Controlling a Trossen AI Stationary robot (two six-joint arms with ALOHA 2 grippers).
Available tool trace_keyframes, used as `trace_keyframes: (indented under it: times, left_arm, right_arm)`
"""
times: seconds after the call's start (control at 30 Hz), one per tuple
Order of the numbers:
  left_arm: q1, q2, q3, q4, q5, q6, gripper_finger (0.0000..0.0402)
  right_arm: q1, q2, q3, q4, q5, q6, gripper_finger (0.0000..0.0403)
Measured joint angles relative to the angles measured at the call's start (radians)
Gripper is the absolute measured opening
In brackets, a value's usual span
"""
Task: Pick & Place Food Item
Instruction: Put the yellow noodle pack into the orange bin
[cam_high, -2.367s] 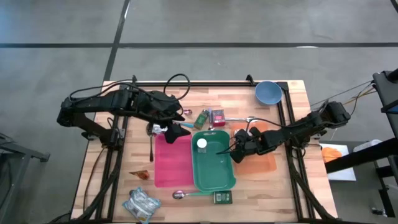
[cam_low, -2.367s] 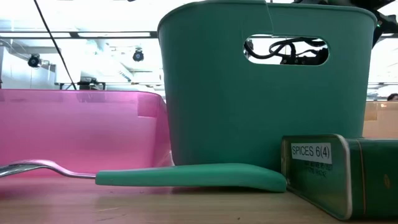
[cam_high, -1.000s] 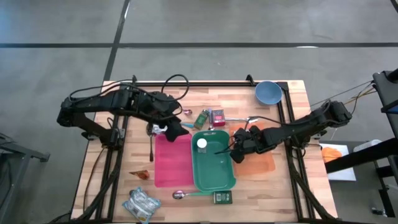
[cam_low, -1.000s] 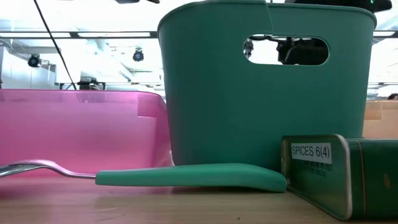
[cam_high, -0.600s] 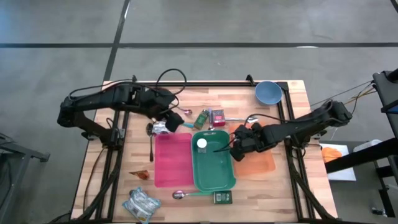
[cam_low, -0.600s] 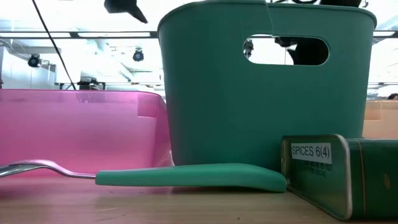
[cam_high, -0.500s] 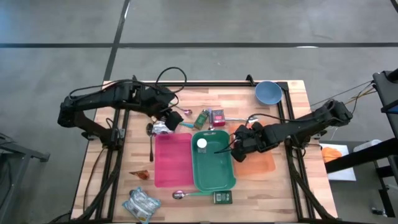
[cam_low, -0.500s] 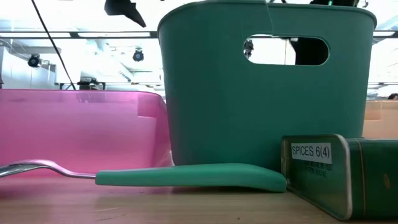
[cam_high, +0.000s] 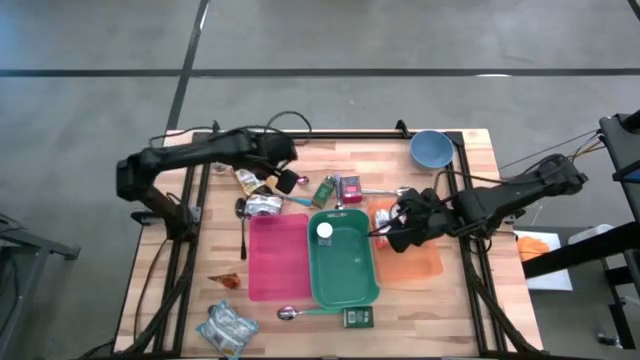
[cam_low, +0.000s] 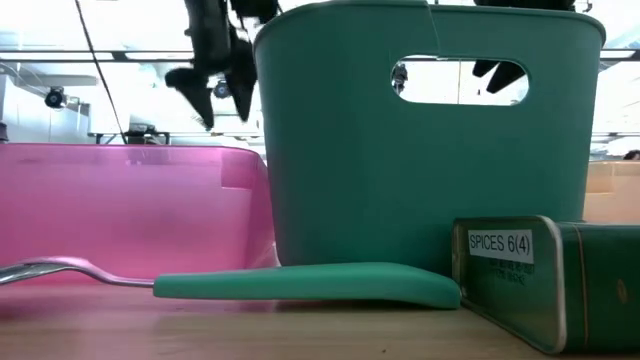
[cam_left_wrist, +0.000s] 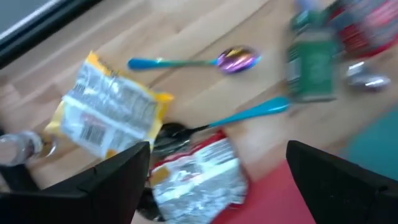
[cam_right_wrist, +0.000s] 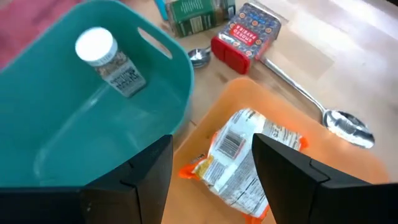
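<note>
Crinkly orange-and-silver snack packet (cam_right_wrist: 247, 158) lies in orange plastic tray (cam_high: 425, 264); right end effector (cam_high: 404, 226) above it, open, empty. Left end effector (cam_high: 277, 172) open near far edge. More packets remain.

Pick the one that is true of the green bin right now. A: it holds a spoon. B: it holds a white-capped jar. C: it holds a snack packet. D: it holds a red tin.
B: the right wrist view shows a white-capped jar lying inside the green bin, with nothing else in it; the snack packet lies on the orange tray beside it.
</note>
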Motion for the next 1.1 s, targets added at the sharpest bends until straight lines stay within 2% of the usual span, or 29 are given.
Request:
trace_keyframes:
  times: [0.3, 0.57, 0.8, 1.1]
  left_arm:
    - [0.041, 0.143, -0.024, 0.003, -0.158, 0.024, 0.0378]
    - [0.104, 0.252, -0.024, 0.017, -0.163, 0.087, 0.0378]
    - [0.153, 0.292, -0.027, 0.076, -0.133, 0.179, 0.0378]
    - [0.177, 0.373, -0.028, 0.069, -0.088, 0.194, 0.0378]
  right_arm:
    - [0.042, -0.065, -0.062, 0.001, 0.001, 0.098, 0.0217]
    - [0.068, -0.053, -0.063, 0.008, 0.0, 0.107, 0.0217]
    - [0.074, -0.054, -0.061, 0.008, 0.0, 0.106, 0.0217]
    - [0.075, -0.054, -0.061, 0.009, -0.001, 0.107, 0.0217]
